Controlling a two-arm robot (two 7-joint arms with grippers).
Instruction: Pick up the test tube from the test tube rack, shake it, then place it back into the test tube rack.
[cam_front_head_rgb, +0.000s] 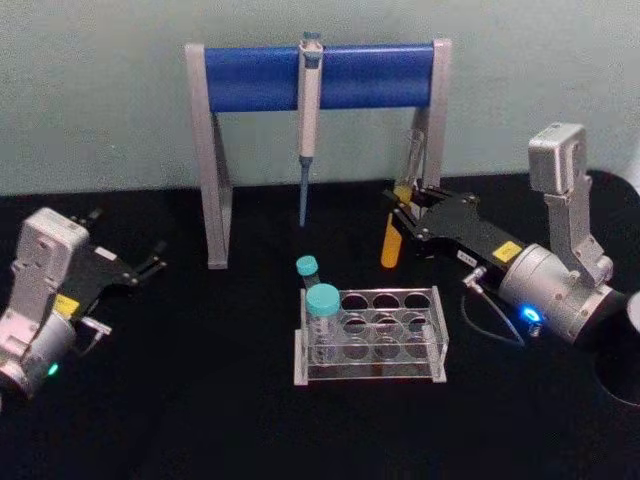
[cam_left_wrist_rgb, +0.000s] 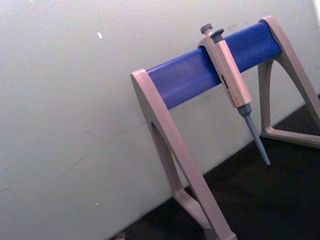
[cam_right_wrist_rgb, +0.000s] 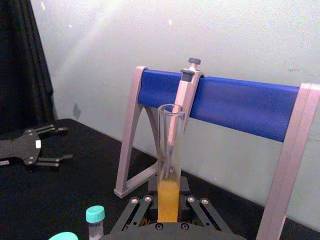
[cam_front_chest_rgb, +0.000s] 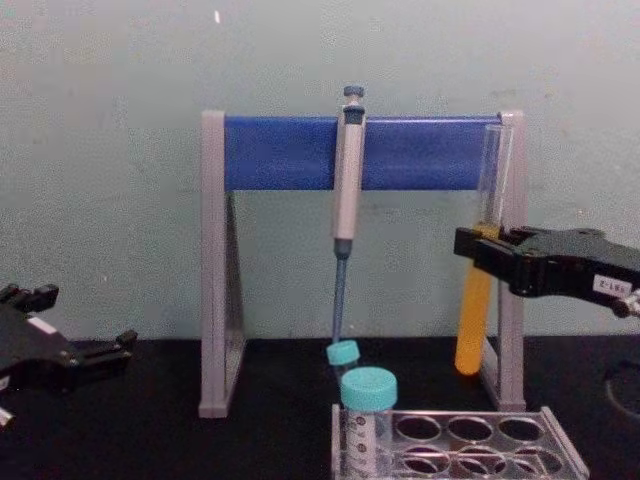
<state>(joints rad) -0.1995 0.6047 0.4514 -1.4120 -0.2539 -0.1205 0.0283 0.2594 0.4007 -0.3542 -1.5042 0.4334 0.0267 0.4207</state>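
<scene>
The test tube (cam_front_head_rgb: 392, 243) hangs upright in the air behind and to the right of the test tube rack (cam_front_head_rgb: 436, 333), its round bottom well above the table. Orange-yellow liquid fills its lower part (cam_front_chest_rgb: 473, 318). My right gripper (cam_front_head_rgb: 402, 216) is shut on the test tube around its middle, reaching in from the right (cam_front_chest_rgb: 480, 248). In the right wrist view the test tube (cam_right_wrist_rgb: 169, 165) rises straight up from between the jaws. My left gripper (cam_front_head_rgb: 140, 250) rests open at the table's left, far from the rack, holding nothing.
Two teal-capped tubes (cam_front_head_rgb: 321, 303) (cam_front_head_rgb: 307, 267) stand in the rack's left end. Behind it the grey-and-blue pipette stand (cam_front_head_rgb: 250, 78) carries a hanging pipette (cam_front_head_rgb: 309, 110), whose tip points down near the rack's back left. The stand's right leg (cam_front_chest_rgb: 511, 270) is just behind the held tube.
</scene>
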